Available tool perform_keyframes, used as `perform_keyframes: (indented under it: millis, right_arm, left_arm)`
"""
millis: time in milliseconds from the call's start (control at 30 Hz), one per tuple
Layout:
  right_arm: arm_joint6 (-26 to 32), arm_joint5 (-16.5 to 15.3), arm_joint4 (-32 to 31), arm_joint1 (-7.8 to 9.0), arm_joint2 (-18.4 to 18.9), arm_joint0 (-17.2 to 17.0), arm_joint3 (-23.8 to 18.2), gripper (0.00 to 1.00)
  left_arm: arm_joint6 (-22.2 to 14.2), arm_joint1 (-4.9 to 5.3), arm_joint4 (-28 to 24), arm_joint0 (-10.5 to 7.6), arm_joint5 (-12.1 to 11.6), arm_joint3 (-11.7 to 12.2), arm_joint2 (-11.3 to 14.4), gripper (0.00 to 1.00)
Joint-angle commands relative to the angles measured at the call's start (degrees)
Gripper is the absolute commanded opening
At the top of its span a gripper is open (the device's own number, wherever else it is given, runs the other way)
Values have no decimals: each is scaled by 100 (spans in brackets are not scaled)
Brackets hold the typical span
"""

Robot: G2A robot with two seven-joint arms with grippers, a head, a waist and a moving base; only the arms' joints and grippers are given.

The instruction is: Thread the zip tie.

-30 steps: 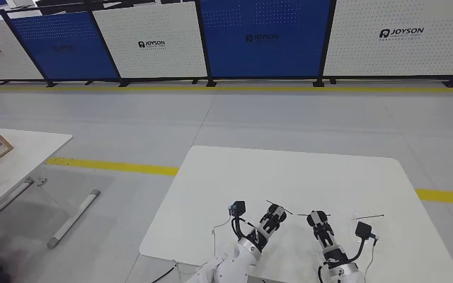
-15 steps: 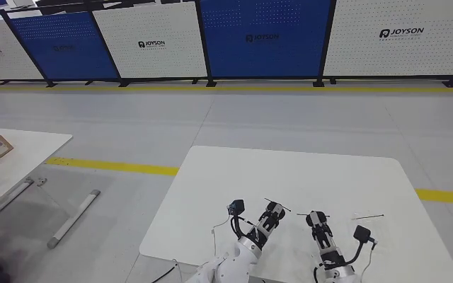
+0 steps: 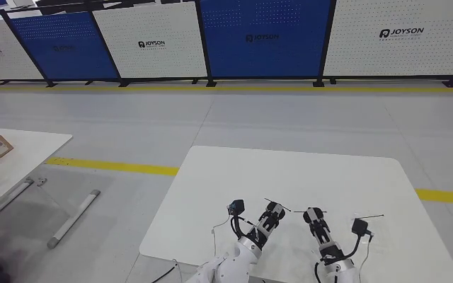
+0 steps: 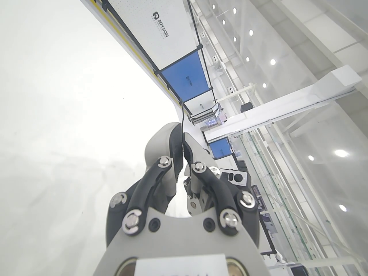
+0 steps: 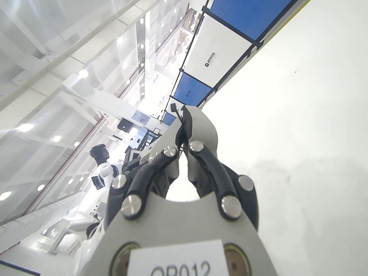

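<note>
Two counters show in the top view: a side counter at the far left edge and, to its right, the white counter that both arms work over. On the grey floor between them lies a pale bar, and a yellow line runs across the floor behind it. Over the near part of the counter the left gripper points away from the robot, its fingers pressed together on a thin black tie. From above, the strap crosses the fingertips at a slant with an end sticking out on either side, and in the left wrist view it rises straight out past the closed tips. Just to the right, the right gripper points the same way and pinches a second tie near its head. The small square head stands just past the fingertips in the right wrist view, and from above its strap lies nearly level across the tips. The near ends of the two held ties come close between the grippers; whether they touch I cannot tell. Farther right, a third tie lies flat and nearly level on the counter, apart from both grippers. Blue and white panels stand in a row across the back.
</note>
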Motion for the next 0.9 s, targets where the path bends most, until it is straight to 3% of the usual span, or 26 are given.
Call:
perform_keyframes:
  millis: [0,567,867]
  right_arm:
    - [42,68,-7,-7,-1,17,6,0]
    - [61,273,-193,-76,-25,76,35,0]
    - [17,190,-235,-103,7,39,20,0]
  left_arm:
    - [0,0,0,0,0,0,0,0]
    - [0,0,0,0,0,0,0,0]
    - [0,0,0,0,0,0,0,0]
